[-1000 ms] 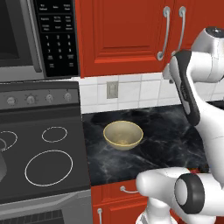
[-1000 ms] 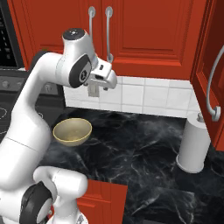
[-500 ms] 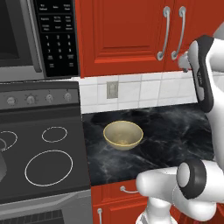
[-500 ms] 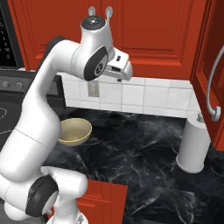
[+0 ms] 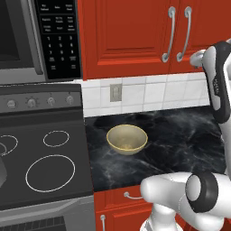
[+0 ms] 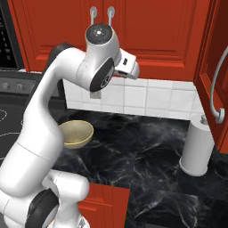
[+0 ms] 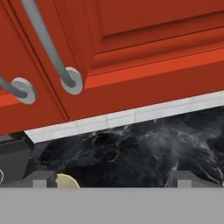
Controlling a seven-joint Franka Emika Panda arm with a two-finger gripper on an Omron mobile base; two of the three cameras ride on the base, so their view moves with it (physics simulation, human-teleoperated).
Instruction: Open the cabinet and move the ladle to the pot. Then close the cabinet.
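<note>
Red panelled doors of the cabinet (image 5: 135, 31) fill the upper wall, both shut, with two long curved silver handles (image 5: 169, 34) side by side at the centre seam. In the left base view the white arm (image 5: 219, 81) rises at the right edge, its upper link level with the lower ends of the handles. In the right base view the arm (image 6: 95, 67) arches up from the lower left, and its wrist sits just below the handles (image 6: 101, 13), in front of the cabinet's lower rail.

The hand view looks slantwise at the underside edge of the cabinet (image 7: 144, 43); the lower mounts of the two handles (image 7: 70, 81) appear at upper left, near the camera but not touched. The gripper (image 7: 111, 179) has its two finger tips (image 7: 40, 179) set wide apart at the bottom of that view, with nothing between them.

Below the cabinet run a white tiled backsplash (image 5: 149, 92) with a wall socket (image 5: 116, 92) and a black marbled counter (image 5: 180, 135). A shallow yellowish bowl (image 5: 127, 139) stands on the counter near the stove (image 5: 40, 167), whose dark top carries white burner rings. A microwave (image 5: 40, 38) hangs left of the cabinet. In the right base view a white paper-towel roll (image 6: 196, 147) stands upright on the counter at right, beneath a single-door red cabinet (image 6: 218, 67) with one handle.
</note>
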